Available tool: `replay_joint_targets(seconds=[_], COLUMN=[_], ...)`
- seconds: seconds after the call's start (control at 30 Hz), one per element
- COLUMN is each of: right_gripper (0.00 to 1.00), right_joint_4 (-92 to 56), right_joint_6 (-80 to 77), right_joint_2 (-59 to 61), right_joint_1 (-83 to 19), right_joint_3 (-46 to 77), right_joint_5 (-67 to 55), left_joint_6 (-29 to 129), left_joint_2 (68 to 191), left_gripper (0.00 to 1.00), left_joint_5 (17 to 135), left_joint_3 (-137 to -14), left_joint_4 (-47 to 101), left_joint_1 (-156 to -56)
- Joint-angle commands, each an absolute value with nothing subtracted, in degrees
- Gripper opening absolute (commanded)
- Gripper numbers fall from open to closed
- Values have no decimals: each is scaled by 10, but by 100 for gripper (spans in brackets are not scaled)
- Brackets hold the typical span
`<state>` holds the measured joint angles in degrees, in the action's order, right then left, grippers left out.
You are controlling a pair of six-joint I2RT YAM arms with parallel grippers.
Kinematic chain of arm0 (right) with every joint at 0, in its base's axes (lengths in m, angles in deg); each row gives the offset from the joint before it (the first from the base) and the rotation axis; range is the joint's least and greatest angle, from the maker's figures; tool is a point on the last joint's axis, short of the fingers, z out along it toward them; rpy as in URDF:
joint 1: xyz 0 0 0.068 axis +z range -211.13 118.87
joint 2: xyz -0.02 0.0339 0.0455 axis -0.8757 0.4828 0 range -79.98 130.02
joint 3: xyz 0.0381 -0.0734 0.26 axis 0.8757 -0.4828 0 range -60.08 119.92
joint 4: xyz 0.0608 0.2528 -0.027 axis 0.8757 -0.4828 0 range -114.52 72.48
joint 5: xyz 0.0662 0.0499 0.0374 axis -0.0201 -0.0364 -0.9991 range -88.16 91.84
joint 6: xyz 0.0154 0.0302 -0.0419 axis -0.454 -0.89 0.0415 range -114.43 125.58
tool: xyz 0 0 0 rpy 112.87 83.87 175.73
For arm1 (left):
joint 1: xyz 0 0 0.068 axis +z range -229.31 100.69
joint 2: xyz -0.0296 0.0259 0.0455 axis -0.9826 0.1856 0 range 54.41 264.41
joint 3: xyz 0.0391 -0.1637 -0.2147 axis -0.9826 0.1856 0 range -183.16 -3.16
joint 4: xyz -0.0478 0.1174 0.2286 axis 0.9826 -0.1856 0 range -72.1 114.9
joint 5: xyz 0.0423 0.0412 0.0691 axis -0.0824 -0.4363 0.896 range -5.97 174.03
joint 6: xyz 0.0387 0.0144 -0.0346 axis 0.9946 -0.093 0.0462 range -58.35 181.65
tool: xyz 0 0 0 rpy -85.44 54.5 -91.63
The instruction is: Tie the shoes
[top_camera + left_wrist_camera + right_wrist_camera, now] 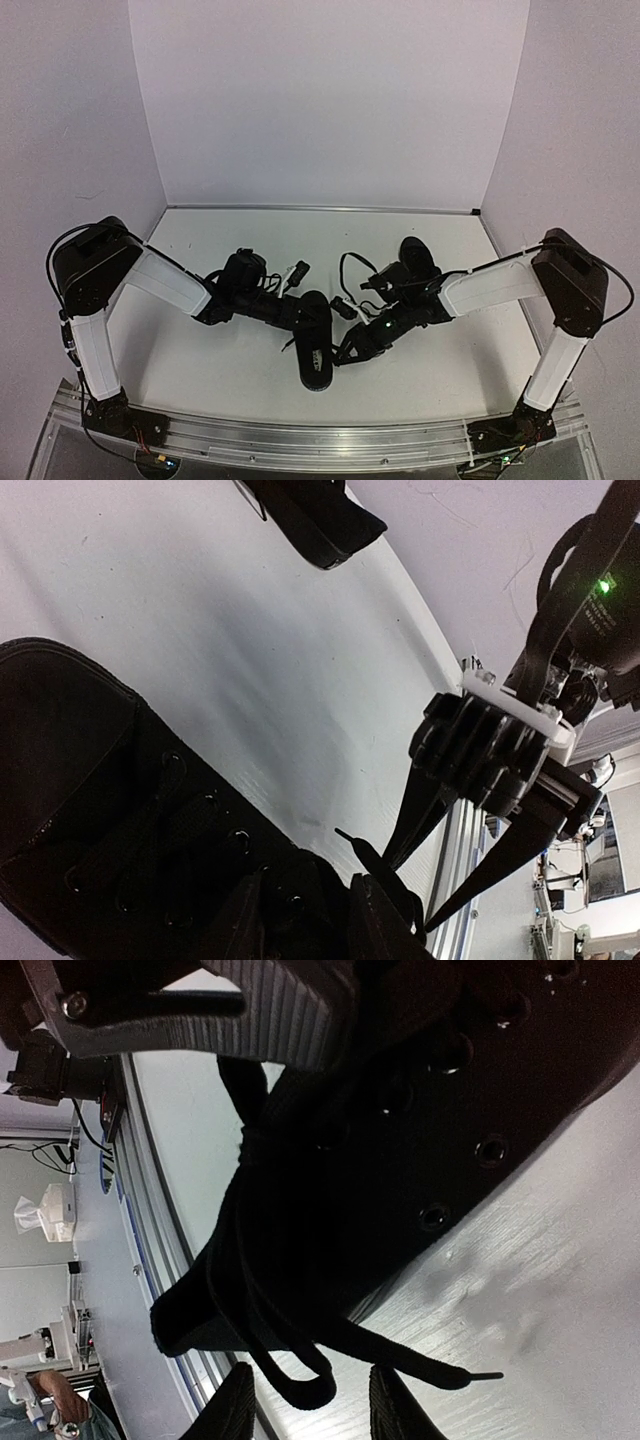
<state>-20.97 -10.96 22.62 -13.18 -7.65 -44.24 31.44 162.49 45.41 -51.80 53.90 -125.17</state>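
Working on the first of the pair, by my reading, both arms lean in over the white counter (240,370) and meet at the near shoe (316,350), which lies heel toward the arm bases close to the middle of the front edge. The far shoe (418,255) sits apart, behind the right arm, and whether its lacing is done cannot be made out. Both shoes are plain black all over, low cut, with a soft matte upper and a row of small metal eyelets (432,1217) down each side. The left hand (310,895) sits low over the lacing with its fingers apart and nothing plainly pinched between them. The right hand (315,1380) comes in from the other side, fingers likewise apart and astride the laces, not clamped on them. Those laces (250,1150) bunch into a crossing at the top of the shoe, from which a slack loop (268,1362) and a loose end (430,1372) trail onto the counter. The knot looks begun but not snug. Next, I judge, each hand must pinch one strand and draw outward evenly, since thin black cord against a black shoe is easy to miss and the light shoe may slide.
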Motion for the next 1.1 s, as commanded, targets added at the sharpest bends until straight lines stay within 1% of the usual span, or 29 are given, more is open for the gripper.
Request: replay_joint_targets(seconds=[0.0,0.1,0.17,0.27,0.43,0.57,0.63,0.67,0.7,0.73,1.07], right_gripper=[37,38,37,34,23,12,5,3,1,0,0], right_joint_4=[-188,-187,-186,-185,-185,-185,-185,-185,-185,-185,-185], right_joint_6=[-98,-98,-98,-98,-98,-101,-102,-102,-103,-104,-107], right_joint_2=[243,248,250,251,252,250,248,244,243,241,220], right_joint_1=[-118,-115,-114,-113,-114,-114,-113,-114,-114,-114,-114], right_joint_3=[-46,-44,-44,-43,-45,-49,-52,-55,-58,-61,-95], right_joint_5=[-465,-466,-467,-467,-467,-465,-464,-464,-462,-462,-461], left_joint_6=[310,310,311,312,315,326,329,331,334,336,354], left_joint_2=[1629,1630,1631,1632,1635,1630,1620,1615,1608,1603,1550], left_gripper=[36,41,41,40,31,14,9,4,2,0,0], left_joint_5=[463,468,470,471,470,477,483,488,492,497,561], left_joint_3=[-531,-535,-539,-542,-551,-555,-550,-546,-543,-540,-498], left_joint_4=[556,553,549,546,539,520,517,514,510,507,506], left_joint_1=[-1254,-1255,-1255,-1254,-1255,-1254,-1254,-1254,-1252,-1251,-1236])
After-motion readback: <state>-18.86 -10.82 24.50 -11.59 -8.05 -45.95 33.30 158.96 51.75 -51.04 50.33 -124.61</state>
